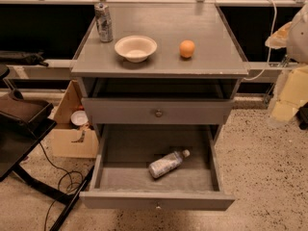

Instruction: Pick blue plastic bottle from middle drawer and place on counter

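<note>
blue plastic bottle [166,163] lies on its side on the floor of the open middle drawer [159,200], set diagonally, white cap [185,153] pointing toward the back right. That puts it well below and well to the left of the gripper [288,100], which is the pale blurred shape at the right edge of view, clear of the cabinet and holding nothing I can see (wide or narrow: cannot tell). Main risk: the bottle is round and lying loose, so a touch from one side only probably rolls it off toward a drawer wall. The diagonal lie means the wrist has to square up across the body, otherwise the grip lands on the cap end and the bottle pivots out. Thin plastic may also squash and slip. Next out: the upper drawer [158,110] front sits just above the back of the opening, so a descent from too far back likely clips it, and the lift has to clear the counter [211,64] lip. Placement: bowl [135,47], orange [187,48] and can [103,22] already sit up-left of the gripper. A low sweep could knock the can or set the orange rolling. The bare right-front patch, nearest the gripper, looks safest.
</note>
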